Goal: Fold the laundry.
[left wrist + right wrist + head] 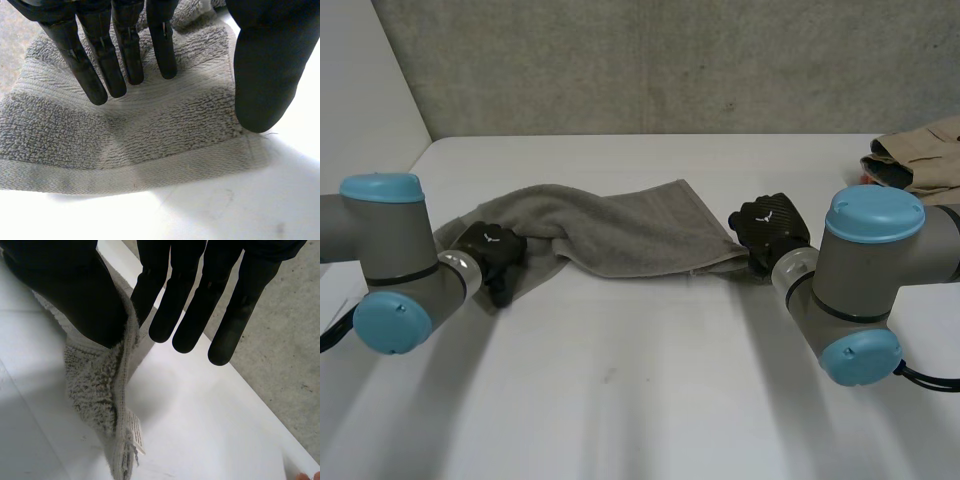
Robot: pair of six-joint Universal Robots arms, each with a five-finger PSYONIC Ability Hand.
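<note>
one grey towel (620, 232), lying crosswise on the white surface (640, 390), bunched toward its left end. left robot hand (492, 252): fingers straight and apart over that end, thumb by the hemmed corner, clamping nothing. right robot hand (770, 228): thumb and first finger pinch the right hem, tagged corner drooping. bare surface before and behind the towel. tan clothing (925, 150) heaped at the far right edge.

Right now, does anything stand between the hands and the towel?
Nothing visible does. The left hand is over one end of the grey towel, and the right hand pinches its opposite corner. The beige clothes lie well apart from it.
</note>
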